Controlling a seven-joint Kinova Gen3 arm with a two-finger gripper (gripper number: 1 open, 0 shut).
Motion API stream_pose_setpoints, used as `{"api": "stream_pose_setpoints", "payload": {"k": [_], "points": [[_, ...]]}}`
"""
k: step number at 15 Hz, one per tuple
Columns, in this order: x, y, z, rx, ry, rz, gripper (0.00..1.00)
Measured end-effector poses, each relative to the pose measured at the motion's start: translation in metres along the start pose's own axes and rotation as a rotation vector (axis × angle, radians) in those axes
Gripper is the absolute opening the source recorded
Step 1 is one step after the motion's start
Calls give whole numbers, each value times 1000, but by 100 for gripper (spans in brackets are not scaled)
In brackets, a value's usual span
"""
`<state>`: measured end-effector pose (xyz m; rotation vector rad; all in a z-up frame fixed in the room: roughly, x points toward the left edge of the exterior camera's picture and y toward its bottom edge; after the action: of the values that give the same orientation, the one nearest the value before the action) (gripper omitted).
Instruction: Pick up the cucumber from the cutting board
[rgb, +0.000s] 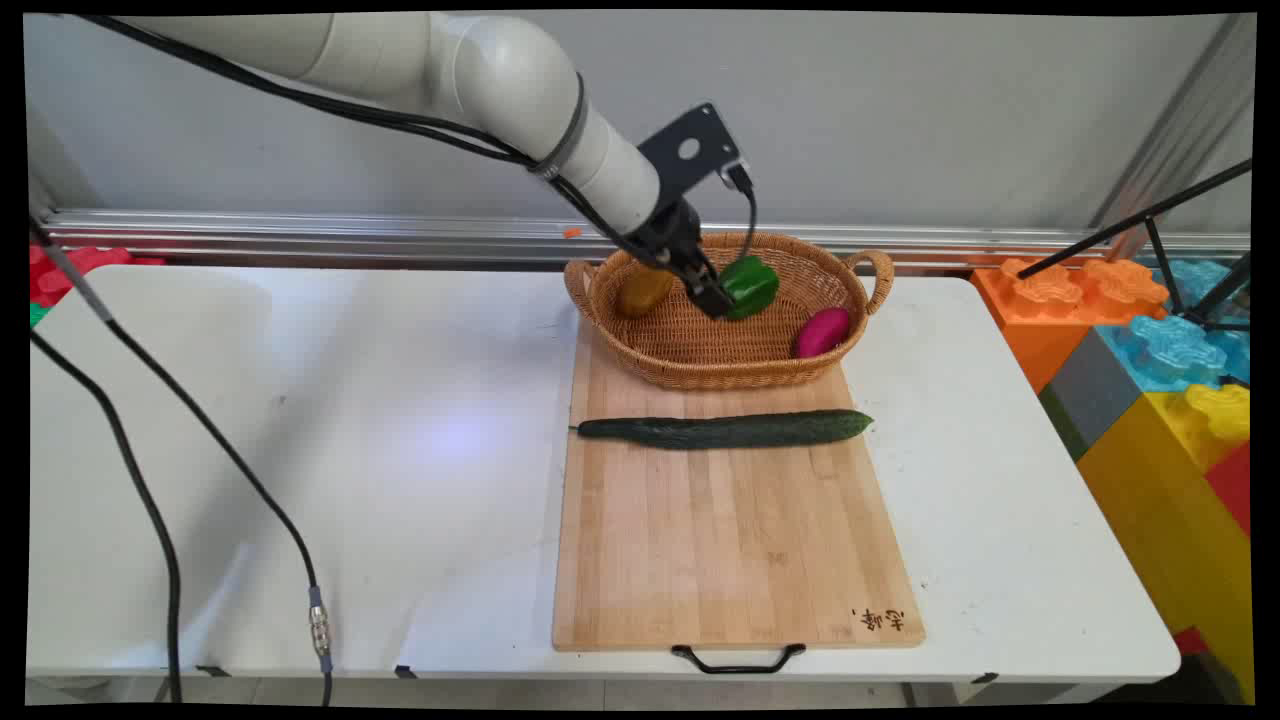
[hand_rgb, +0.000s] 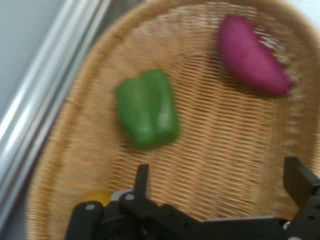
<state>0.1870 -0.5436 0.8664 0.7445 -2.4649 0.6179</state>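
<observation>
Gripper (hand_rgb: 217, 182), fingers apart and empty, above basket (rgb: 700, 365) | green pepper (hand_rgb: 147, 107) nearest, frame centre | purple vegetable (hand_rgb: 252, 55), possibly sweet potato, upper right

Green pepper (hand_rgb: 147, 109), magenta sweet potato (hand_rgb: 252, 56).

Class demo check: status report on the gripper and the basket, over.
Gripper open, empty, above wicker basket. Green pepper nearest, not touched. Purple sweet potato and a yellow item alongside. Cucumber on cutting board.

A grey wall (rgb: 900, 110) with a metal rail (rgb: 300, 232) backs the white table (rgb: 300, 450); big toy blocks (rgb: 1160, 380) stand right.
</observation>
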Motion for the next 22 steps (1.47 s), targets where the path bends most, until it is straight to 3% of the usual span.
{"api": "stream_pose_setpoints", "payload": {"k": [4,12,22], "points": [[11,43,-16,-78,-68,36,100],[17,82,-10,-175,-139,69,100],[5,102,34,-216,-188,99,100]]}}
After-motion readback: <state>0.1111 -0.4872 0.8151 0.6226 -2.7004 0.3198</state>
